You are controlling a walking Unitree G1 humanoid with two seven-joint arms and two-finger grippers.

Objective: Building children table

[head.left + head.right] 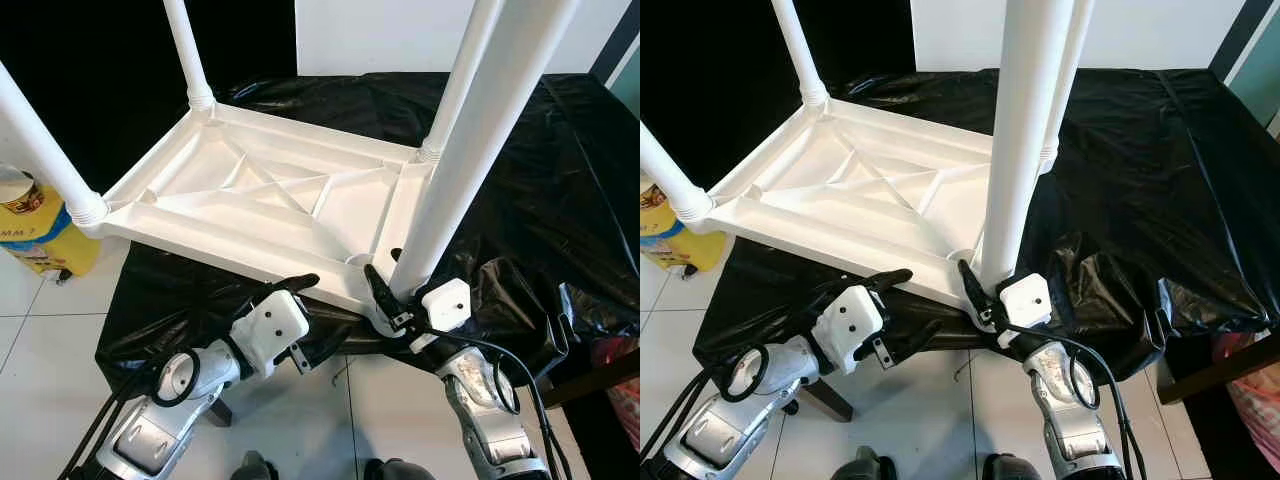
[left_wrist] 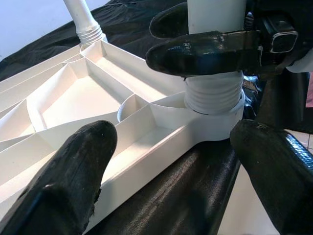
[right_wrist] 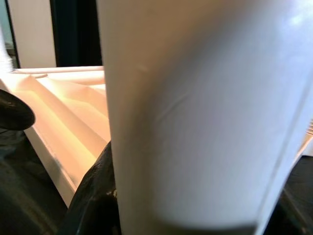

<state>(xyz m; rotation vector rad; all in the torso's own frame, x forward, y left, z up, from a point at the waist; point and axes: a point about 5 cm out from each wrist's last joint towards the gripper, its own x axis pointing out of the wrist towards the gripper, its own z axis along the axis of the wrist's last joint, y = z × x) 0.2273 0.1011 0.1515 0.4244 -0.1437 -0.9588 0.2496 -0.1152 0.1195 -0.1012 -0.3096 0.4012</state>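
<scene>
Children table top (image 1: 270,190) inverted on black-draped counter (image 1: 560,170), centre frame, three legs upright at corners. Right tool (image 1: 392,300) clamped on fourth leg (image 1: 450,170) base, lower centre; leg's long axis vertical over near corner socket. Left tool (image 1: 290,300) spread wide, empty, straddling near rim just left. Counter edge close; open room right.

A home-like room: white tiled floor (image 1: 30,330), white wall (image 1: 400,30), table under black sheeting (image 1: 540,170).
</scene>
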